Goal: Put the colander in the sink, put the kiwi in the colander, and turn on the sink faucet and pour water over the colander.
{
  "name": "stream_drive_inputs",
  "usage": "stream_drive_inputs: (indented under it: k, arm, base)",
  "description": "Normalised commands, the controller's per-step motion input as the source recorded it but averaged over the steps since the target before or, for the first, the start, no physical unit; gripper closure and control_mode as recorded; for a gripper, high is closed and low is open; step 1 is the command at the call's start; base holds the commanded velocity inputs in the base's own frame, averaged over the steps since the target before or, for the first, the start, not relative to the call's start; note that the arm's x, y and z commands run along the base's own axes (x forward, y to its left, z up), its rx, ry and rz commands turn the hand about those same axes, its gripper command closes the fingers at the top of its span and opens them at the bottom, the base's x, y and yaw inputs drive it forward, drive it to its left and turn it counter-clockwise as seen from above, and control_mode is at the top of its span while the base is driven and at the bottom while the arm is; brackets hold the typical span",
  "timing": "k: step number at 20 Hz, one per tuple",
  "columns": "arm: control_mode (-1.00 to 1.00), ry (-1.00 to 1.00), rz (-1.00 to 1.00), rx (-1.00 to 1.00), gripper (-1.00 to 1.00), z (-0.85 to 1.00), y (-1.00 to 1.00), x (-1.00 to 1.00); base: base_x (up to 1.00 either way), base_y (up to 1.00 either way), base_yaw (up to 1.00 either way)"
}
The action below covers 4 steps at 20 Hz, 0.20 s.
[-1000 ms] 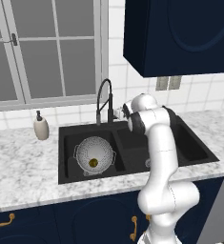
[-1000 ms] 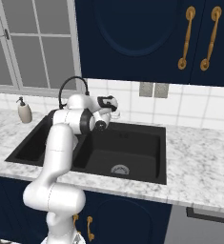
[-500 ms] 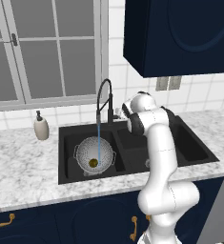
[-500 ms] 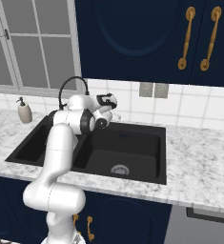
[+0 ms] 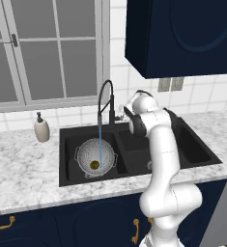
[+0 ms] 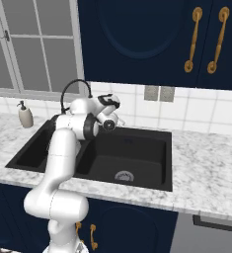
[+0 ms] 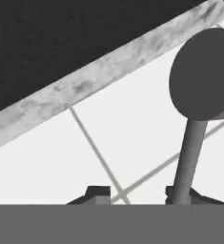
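Note:
The silver colander [image 5: 96, 155] sits in the left basin of the black sink [image 5: 192, 150]. The olive-brown kiwi [image 5: 94, 165] lies inside it. A thin blue stream of water [image 5: 100, 144] falls from the spout of the black gooseneck sink faucet [image 5: 106, 99] into the colander. My gripper [image 7: 135, 196] is at the back of the sink beside the faucet base, pointing at the tiled wall. Its fingertips [image 7: 98, 192] stand apart with tile showing between them. The faucet's grey lever handle [image 7: 193, 128] rises right by the right fingertip.
A beige soap dispenser [image 5: 41, 129] stands on the marble counter left of the sink. The right basin [image 6: 137, 153] holds only its drain [image 6: 123, 175]. Dark blue wall cabinets [image 5: 182, 34] hang above, and a window [image 5: 47, 48] sits behind the faucet.
Water has started running from the spout into the colander. The arm has barely moved.

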Motion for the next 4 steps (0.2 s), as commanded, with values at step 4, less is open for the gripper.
stream_drive_inputs:
  k: [4]
  arm:
    - [-1.0,-0.15,0.07,0.48,1.0,0.69,-0.81,-0.39]
  base:
    - [0.0,0.0,0.0]
